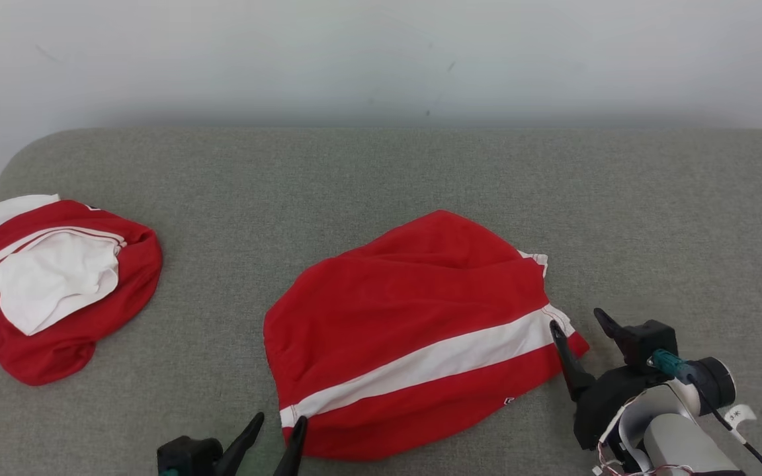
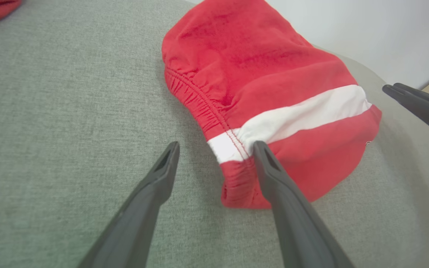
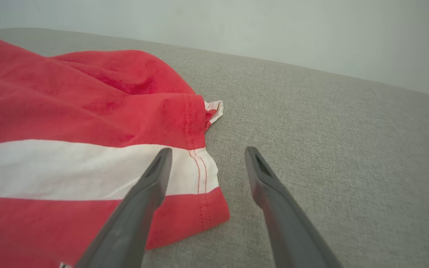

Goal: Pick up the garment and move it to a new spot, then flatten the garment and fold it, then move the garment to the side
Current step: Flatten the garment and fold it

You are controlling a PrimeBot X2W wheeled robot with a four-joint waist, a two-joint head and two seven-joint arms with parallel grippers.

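Centre of the grey woven surface (image 1: 381, 178) is where the red cloth garment with a white stripe (image 1: 414, 317) lies, spread out but rumpled, with its stripe running from near left to far right. Its gathered elastic edge faces left and its stitched hem faces right.

At the garment's near left corner is the left gripper (image 1: 280, 418), its two dark fingers spread apart and holding nothing. In the left wrist view this gripper (image 2: 216, 144) straddles the elastic edge just where the white stripe ends. Its right finger lies over the cloth and its left finger over bare grey surface. Whether the right finger touches the cloth cannot be told.

At the garment's right end is the right gripper (image 1: 575, 318), also spread wide and empty. In the right wrist view it (image 3: 207, 149) brackets the hem at the stripe, with its left finger over the white band and its right finger over bare surface just beside the cloth.

Well apart, at the far left of the surface, lies a red and white crumpled garment (image 1: 57, 277). A pale wall (image 1: 381, 59) rises behind the surface's far edge.
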